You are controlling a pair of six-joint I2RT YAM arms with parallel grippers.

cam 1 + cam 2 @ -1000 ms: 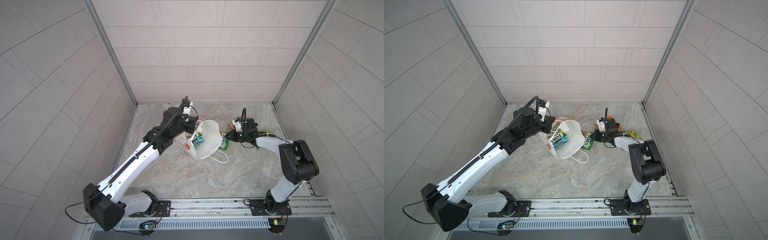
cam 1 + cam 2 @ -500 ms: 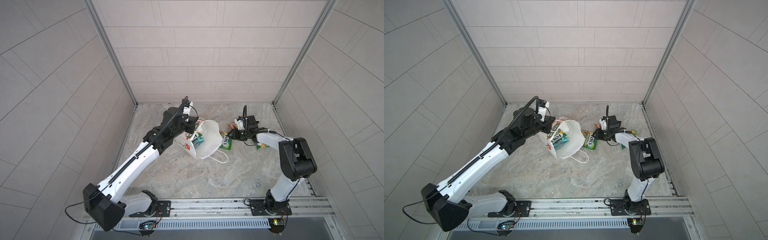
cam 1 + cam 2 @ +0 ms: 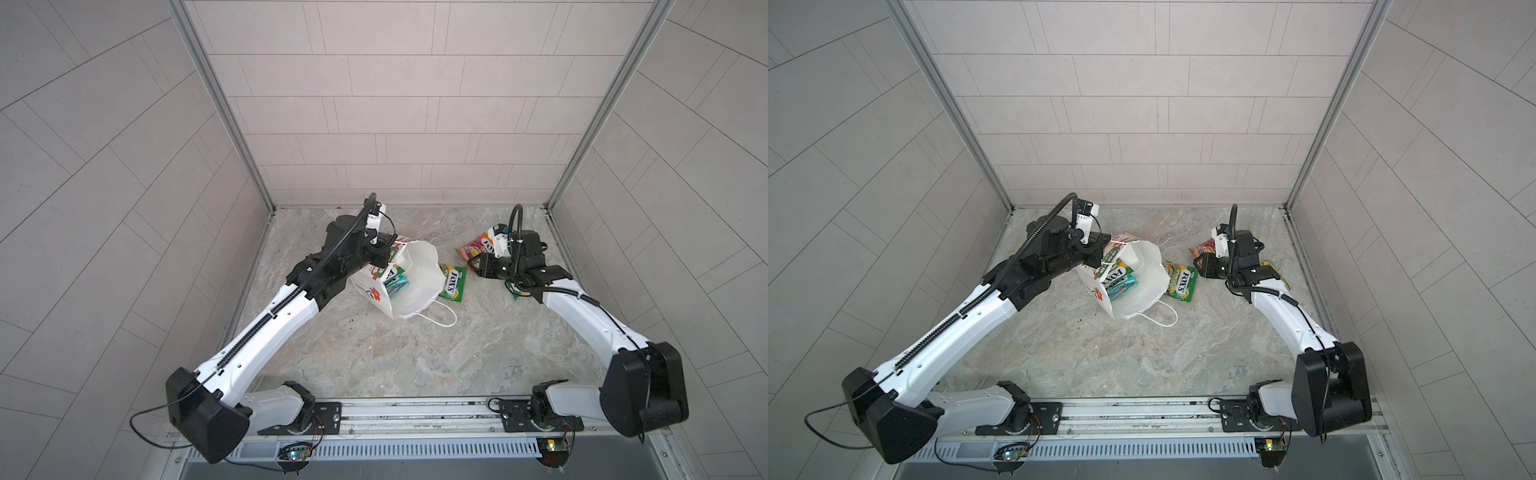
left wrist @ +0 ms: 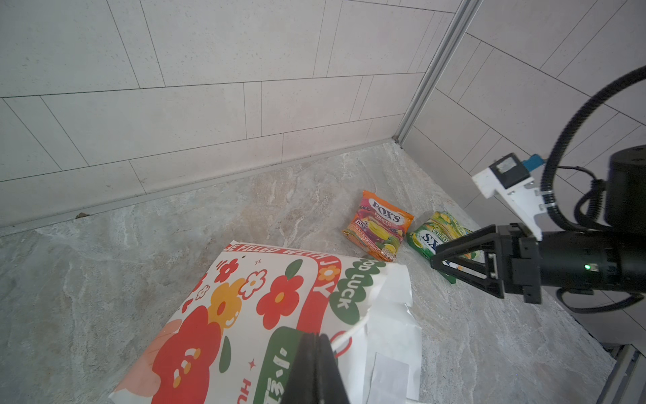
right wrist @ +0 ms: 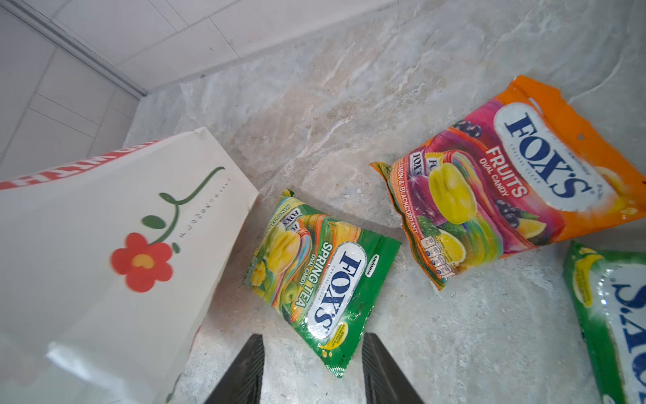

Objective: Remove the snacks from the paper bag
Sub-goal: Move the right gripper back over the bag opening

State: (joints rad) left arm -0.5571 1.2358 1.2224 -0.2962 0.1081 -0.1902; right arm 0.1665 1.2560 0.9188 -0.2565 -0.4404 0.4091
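A tall white paper gift bag (image 3: 417, 286), printed with a red flower and fitted with white cord handles, is seen tipped over near the middle of the back edge of a grey marble-patterned surface (image 3: 415, 365). Its mouth gapes toward the front right. Its rim is pinched by the clenched left gripper (image 4: 316, 344).

Inside, a green-yellow glossy candy pouch (image 3: 1113, 275) and teal-red pouches (image 3: 1122, 287) are visible; their count cannot be told.

Three pouches lie outside. A green-yellow Spring Tea pouch (image 5: 321, 269) is just beside the bag. An orange-purple Fruits pouch (image 5: 507, 182) and a further green-yellow pouch (image 5: 615, 314) are nearer the back right corner.

The right gripper (image 5: 311, 341) hangs released and empty over the Spring Tea pouch's corner.

The task is judged about half done. The front half of the surface is bare, leaving room; the right edge is crowded.
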